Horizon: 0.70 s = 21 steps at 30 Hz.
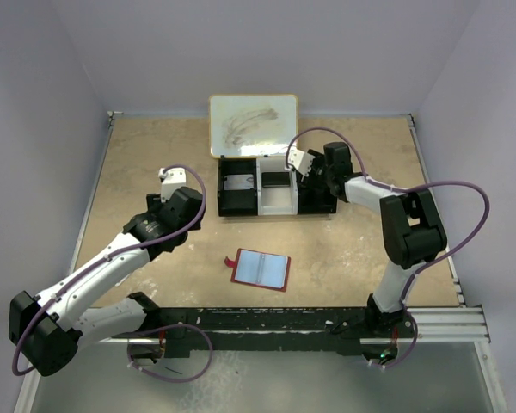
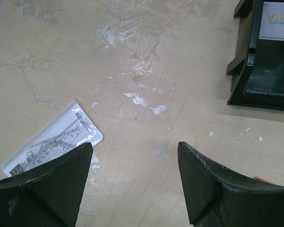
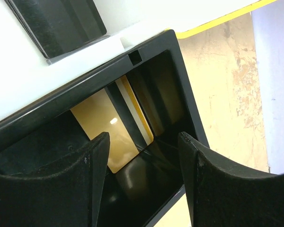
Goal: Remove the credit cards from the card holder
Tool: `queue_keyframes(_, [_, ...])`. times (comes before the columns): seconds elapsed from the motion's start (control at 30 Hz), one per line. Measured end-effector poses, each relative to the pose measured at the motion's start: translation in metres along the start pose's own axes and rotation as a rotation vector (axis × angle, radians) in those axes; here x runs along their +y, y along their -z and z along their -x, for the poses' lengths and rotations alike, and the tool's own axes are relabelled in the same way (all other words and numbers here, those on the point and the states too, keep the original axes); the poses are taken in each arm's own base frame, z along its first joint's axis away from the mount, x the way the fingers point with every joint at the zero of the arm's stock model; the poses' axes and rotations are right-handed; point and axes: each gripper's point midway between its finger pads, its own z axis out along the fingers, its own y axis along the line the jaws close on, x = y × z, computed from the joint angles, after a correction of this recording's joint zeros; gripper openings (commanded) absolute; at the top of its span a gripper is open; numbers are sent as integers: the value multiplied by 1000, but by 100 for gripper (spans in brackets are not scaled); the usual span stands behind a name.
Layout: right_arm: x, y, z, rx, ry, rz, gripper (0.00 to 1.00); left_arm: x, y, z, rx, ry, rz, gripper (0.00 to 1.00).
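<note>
Your right gripper (image 3: 143,139) hangs over the right-hand compartment of the black tray (image 1: 236,210). Its fingers stand well apart, with nothing pinched between them and nothing touching either one. Below them a gold card (image 3: 111,137) lies aslant in that compartment, leaning toward the far wall. In the white middle section sits a dark card (image 3: 57,23). The left compartment holds a pale card printed "VIP" (image 2: 277,21).

Your left gripper (image 2: 135,151) is spread wide above bare tabletop, gripping nothing. A clear sleeve with a protractor inside (image 2: 57,139) lies on the table just beyond its left finger, partly hidden under it.

The card holder (image 1: 261,269) lies opened flat on the table between the two arms, nearer the bases than the tray and well apart from both grippers. Its pale blue sleeves face up, and you cannot tell whether any cards are in them.
</note>
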Motion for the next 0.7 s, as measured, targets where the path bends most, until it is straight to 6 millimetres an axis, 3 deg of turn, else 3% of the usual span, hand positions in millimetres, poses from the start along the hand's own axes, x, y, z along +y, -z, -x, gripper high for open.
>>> queue_keyframes(0.27, [-5,0,2,-18,-73,-36,62,0,0,0,0,0,0,70])
queue_keyframes(0.4, [-7,7,10,-37,-198,-49,52,0,0,0,0,0,-1,70])
queue_keyframes(0.6, [-10,20,24,-28,-641,-74,42,0,0,0,1,0,-2,69])
queue_keyframes(0.7, [-3,30,24,0,-815,-79,27,-1,0,-1,4,0,-7,69])
